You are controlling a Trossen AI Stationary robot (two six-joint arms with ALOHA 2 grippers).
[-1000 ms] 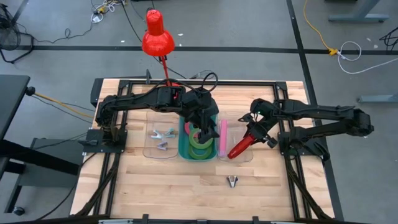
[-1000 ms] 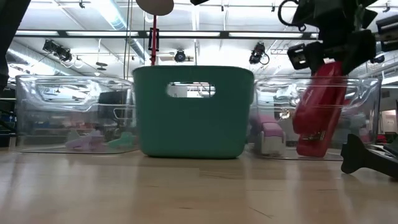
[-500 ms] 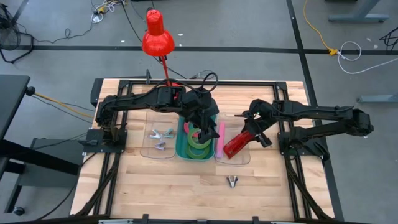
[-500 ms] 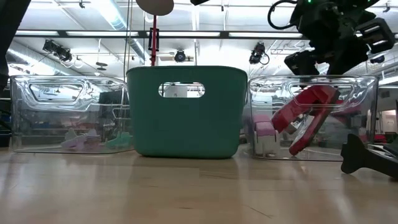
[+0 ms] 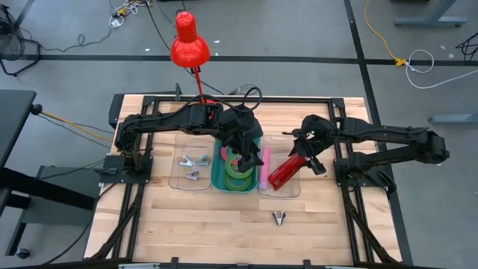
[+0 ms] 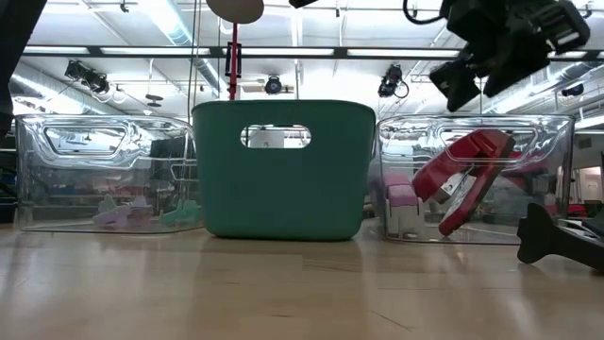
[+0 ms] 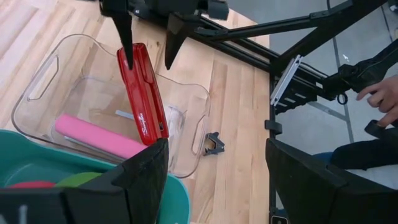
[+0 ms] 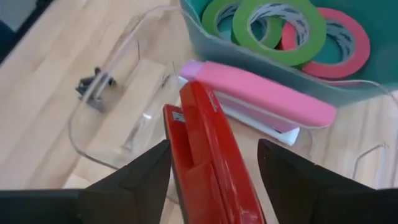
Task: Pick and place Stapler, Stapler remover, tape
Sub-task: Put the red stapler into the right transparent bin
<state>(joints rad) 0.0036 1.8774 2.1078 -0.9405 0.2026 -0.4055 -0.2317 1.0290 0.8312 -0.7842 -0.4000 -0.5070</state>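
Red plastic catches the eye first: the red stapler [image 5: 285,172] lies tilted in the clear right-hand bin [image 5: 293,190], one end propped up against the bin wall, with a pink stapler [image 5: 265,166] flat beside it at its 9 o'clock. The right gripper [image 5: 304,148] hangs just above the red stapler's upper end, its fingers spread wide and free of it; in the left wrist view both dark fingertips stand clear on either side of the stapler's top. At the middle of the table sits the teal basket [image 5: 221,179], holding rolls of green tape [image 5: 240,167] and a pink roll [image 8: 339,50]. The left gripper [image 5: 245,153] is high above that basket, over the rolls; I cannot tell how its fingers stand. At the basket's 9 o'clock a clear left-hand bin [image 5: 179,181] holds a few staple removers [image 5: 193,165]. One dark staple remover [image 5: 279,217] lies alone on the wooden table [image 5: 224,224], at 6 o'clock from the right-hand bin.
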